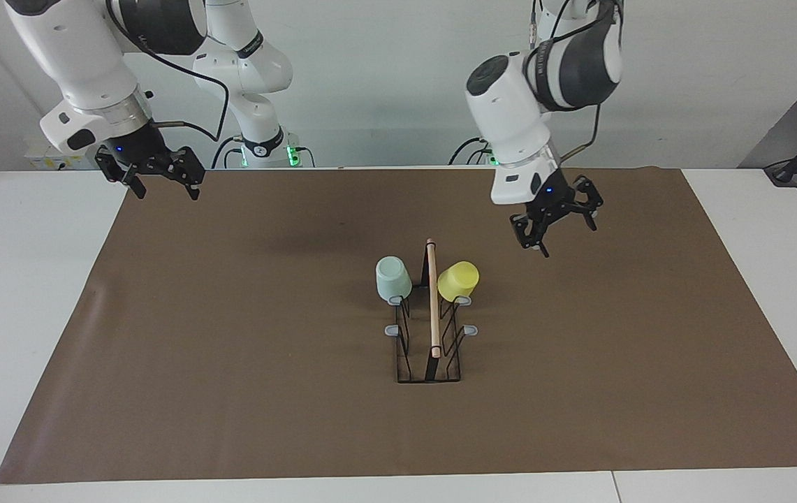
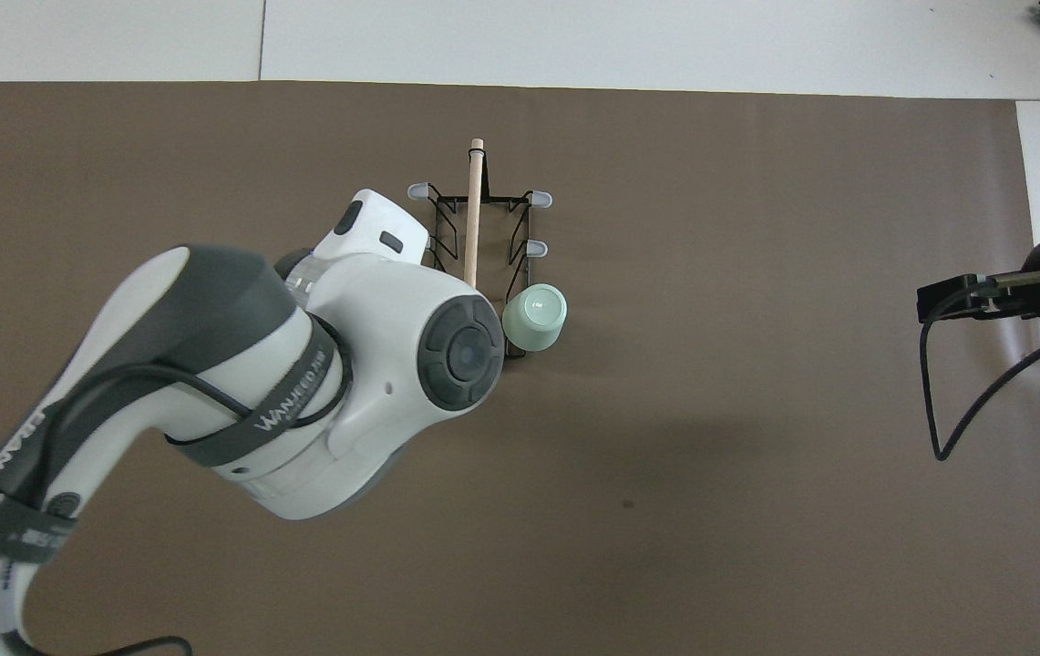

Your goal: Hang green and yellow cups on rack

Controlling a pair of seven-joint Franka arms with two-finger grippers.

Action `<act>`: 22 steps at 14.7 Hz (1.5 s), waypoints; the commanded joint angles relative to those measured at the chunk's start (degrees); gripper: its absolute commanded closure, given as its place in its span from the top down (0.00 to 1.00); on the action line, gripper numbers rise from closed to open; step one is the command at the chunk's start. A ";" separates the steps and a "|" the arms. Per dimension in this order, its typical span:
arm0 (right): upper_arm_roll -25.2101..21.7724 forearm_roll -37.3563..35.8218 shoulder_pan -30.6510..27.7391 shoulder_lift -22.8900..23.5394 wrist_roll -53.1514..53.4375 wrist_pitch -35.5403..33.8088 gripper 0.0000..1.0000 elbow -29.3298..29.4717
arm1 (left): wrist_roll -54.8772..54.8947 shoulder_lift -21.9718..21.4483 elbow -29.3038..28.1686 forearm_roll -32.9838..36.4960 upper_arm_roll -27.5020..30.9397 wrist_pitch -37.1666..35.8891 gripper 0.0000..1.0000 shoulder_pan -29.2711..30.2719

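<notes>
Left hand (image 1: 557,227): raised over the brown mat (image 1: 230,363), empty, fingers spread apart. Rack (image 1: 429,349) on the mat, below and to one side of this hand, toward the right arm's end of the tabletop (image 1: 21,314); no contact. Yellow cup (image 1: 459,281): hung upside down on the prong of the rack closest to the left hand, near it but apart and lower. Green cup (image 1: 393,278): hung upside down on the matching prong across the wooden rod (image 1: 432,297), one step more distant from the left hand. Overhead view: green cup (image 2: 535,316) visible beside the rod (image 2: 473,214); yellow cup covered by the left arm.

Right hand (image 1: 154,168): raised over the mat's edge at the right arm's end, empty, fingers spread apart. Rack and both cups well apart from it, toward the left arm's end.
</notes>
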 commanded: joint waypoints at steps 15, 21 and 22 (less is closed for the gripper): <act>0.96 0.43 0.10 2.10 -4.51 -4.93 1.00 4.47 | 41.92 -0.96 10.91 -32.64 13.94 -11.17 0.99 9.40; 0.88 0.78 -0.68 1.31 -4.95 -4.32 1.00 2.71 | 42.71 -1.22 11.09 -32.20 13.94 -13.37 1.00 8.78; 0.88 0.78 -0.69 1.31 -4.95 -4.32 1.00 2.71 | 42.63 -1.30 10.92 -32.29 13.94 -13.37 1.00 8.78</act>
